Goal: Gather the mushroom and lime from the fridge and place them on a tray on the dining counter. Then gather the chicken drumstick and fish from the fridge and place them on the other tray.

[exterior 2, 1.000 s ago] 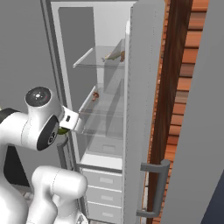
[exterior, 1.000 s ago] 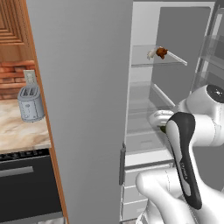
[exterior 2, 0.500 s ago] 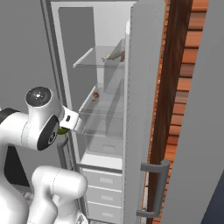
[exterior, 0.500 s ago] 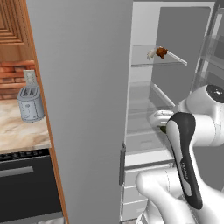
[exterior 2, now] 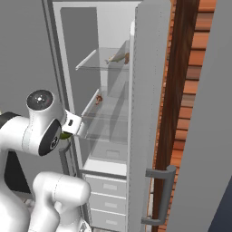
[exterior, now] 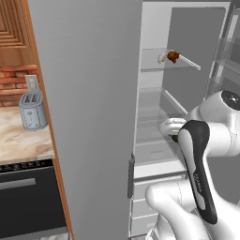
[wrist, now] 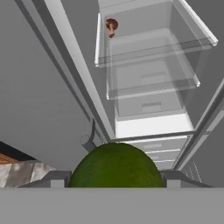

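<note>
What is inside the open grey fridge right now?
In the grey fridge: a reddish-brown chicken drumstick on the top glass shelf and a tiny brown-capped mushroom on a lower shelf. The drawers' contents are hidden.

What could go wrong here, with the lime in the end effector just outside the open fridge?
The lime is round and sits between narrow fingertips, so it could slip out on the way to the tray. The end effector is close to the fridge door edge and could clip it.

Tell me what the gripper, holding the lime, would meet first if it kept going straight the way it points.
Probably the fridge interior: the gripper, closed on the lime, points at the lower glass shelves and white drawers. Depth is unclear; the mushroom sits off that line.
</note>
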Controlling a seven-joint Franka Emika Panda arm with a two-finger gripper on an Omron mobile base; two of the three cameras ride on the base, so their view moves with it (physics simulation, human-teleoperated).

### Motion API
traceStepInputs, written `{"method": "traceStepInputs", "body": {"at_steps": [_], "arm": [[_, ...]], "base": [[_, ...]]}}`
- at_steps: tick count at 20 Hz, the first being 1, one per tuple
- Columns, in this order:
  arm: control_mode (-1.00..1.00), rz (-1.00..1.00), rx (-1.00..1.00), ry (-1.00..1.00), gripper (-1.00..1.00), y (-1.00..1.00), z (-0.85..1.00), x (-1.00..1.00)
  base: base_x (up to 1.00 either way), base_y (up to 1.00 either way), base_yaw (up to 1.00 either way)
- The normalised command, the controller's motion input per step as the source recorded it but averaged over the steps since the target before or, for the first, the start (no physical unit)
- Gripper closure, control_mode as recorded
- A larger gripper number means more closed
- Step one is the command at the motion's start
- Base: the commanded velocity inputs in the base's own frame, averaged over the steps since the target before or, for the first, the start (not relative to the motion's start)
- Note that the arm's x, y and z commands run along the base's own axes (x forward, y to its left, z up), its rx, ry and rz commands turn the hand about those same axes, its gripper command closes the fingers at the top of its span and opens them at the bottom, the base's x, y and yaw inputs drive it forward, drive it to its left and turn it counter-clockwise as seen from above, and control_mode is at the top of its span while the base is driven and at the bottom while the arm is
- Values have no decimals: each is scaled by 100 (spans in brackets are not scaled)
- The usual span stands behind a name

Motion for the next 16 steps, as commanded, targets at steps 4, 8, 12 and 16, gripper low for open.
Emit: {"method": "traceStepInputs", "body": {"at_steps": [4,8,12,16], "arm": [[100,0,0,0,100,0,0,0],[100,0,0,0,100,0,0,0],[100,0,0,0,100,0,0,0],[100,0,0,0,100,0,0,0]], "base": [[-50,0,2],[-100,0,8],[-83,35,11],[-19,77,59]]}}
